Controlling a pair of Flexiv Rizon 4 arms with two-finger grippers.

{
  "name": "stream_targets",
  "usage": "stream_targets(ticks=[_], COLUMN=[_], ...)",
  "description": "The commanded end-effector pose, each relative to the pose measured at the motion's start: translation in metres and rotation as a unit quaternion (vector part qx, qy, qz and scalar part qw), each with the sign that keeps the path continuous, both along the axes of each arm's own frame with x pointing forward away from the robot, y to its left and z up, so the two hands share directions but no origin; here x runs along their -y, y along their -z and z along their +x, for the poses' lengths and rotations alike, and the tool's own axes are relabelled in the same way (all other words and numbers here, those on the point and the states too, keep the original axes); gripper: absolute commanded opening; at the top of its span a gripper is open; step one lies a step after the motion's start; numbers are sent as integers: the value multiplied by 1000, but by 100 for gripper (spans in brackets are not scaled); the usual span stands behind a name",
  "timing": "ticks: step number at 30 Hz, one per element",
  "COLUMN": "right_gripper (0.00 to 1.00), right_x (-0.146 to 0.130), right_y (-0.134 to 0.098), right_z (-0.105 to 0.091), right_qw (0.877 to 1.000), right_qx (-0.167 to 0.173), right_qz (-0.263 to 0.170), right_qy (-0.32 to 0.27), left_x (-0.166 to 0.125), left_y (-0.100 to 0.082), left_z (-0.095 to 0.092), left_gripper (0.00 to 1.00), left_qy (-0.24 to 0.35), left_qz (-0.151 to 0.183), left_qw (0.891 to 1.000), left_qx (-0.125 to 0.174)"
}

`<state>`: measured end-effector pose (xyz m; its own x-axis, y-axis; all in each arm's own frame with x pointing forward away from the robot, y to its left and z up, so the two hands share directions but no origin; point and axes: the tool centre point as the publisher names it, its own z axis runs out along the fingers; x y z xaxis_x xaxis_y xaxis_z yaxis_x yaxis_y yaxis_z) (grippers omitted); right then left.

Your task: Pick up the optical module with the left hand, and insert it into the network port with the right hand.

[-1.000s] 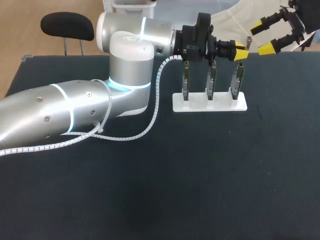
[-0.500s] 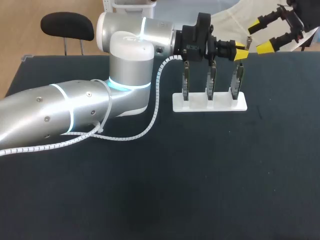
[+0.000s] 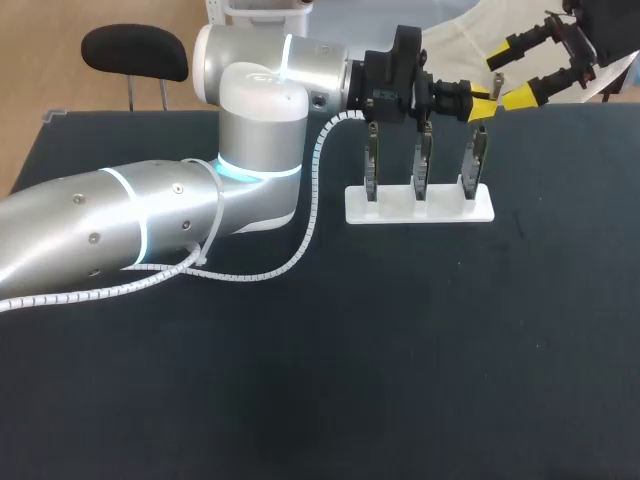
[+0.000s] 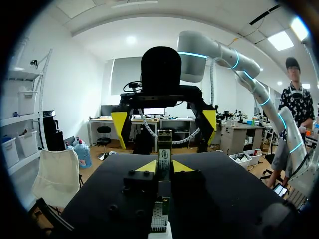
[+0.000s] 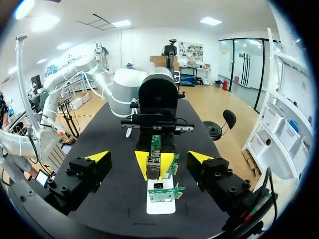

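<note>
While the left gripper [image 3: 482, 105] was clamped on the optical module [image 4: 164, 153], holding it above the rightmost of three upright boards [image 3: 473, 160] in a white stand [image 3: 420, 210] on the dark counter [image 3: 400, 350], the right gripper [image 3: 507, 79] hung just beyond it, fingers spread wide apart, facing the module.

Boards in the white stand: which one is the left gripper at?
The rightmost board in the head view: the left gripper, shut on the optical module, hangs just above it only.

Head overlooks table [image 3: 300, 400]; wrist cameras face each other.
</note>
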<state>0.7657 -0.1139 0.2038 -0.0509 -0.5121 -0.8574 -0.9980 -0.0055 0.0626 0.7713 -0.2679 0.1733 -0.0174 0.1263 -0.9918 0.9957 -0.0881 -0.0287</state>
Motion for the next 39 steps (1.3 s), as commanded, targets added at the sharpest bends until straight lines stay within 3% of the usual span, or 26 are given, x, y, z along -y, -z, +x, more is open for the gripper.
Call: stream_targets(ticks=[1, 5, 6, 8, 32, 33, 35, 39], right_gripper=[100, 100, 41, 0, 0, 0, 0, 0], right_x=[-1, -1, -1, -1, 3, 3, 3, 3], right_y=[2, 2, 2, 2, 4, 4, 4, 4], right_z=[0, 0, 0, 0, -1, -1, -2, -2], right_qw=[1000, 1000, 1000, 1000, 1000, 1000, 1000, 1000], right_qx=[-1, 0, 0, 2, 3, 3, 2, 2], right_qz=[-1, 0, 0, 0, -4, -4, -4, -3], right_qy=[2, 4, 5, 6, 15, 15, 15, 15], left_x=[1, 1, 1, 1, 1, 1, 1, 1], left_y=[0, 0, 0, 0, 0, 0, 0, 0], left_z=[3, 3, 3, 3, 3, 3, 3, 3], left_gripper=[0, 0, 0, 0, 0, 6, 100, 100], left_qy=[3, 3, 3, 3, 3, 3, 3, 3], left_qz=[2, 2, 2, 2, 2, 2, 2, 2], left_qw=[1000, 1000, 1000, 1000, 1000, 1000, 1000, 1000], left_qx=[-1, -1, -1, -1, -1, -1, -1, -1])
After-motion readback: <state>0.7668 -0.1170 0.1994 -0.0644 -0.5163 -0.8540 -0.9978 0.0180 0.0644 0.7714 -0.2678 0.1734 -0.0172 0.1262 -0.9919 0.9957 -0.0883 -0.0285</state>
